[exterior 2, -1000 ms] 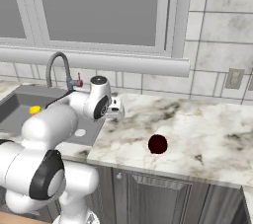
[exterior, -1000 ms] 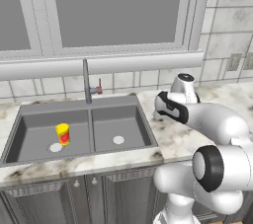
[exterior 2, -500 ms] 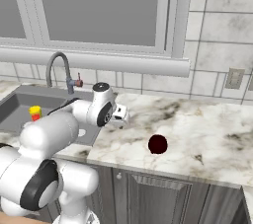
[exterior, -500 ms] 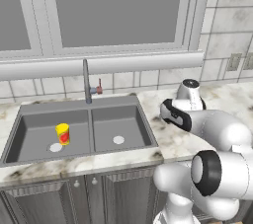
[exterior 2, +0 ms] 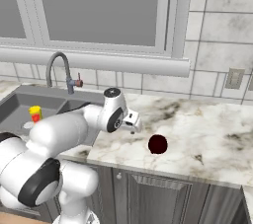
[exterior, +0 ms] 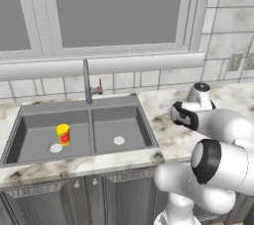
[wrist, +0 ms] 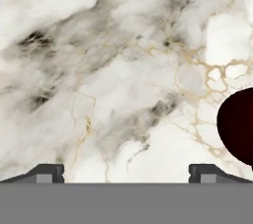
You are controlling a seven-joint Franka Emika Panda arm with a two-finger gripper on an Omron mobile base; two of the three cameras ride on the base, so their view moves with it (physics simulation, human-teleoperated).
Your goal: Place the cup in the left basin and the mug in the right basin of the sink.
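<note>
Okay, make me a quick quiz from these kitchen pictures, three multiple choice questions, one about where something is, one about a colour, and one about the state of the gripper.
1. Where is the small yellow cup with the red-orange patch?
A. on the marble counter
B. in the left basin of the dark grey sink
C. in the right basin

2. What colour is the small mug on the counter?
A. dark maroon
B. bright green
C. white

3. How is the two-finger gripper?
A. shut on the mug
B. shut on the cup
C. open, holding nothing

Answers:
1 B: the cup stands upright in the left basin of the sink, near its white drain.
2 A: the mug is dark maroon against the pale marble counter.
3 C: in the hand view the gripper has its tips spread wide over bare counter, with the mug off to one side.
</note>
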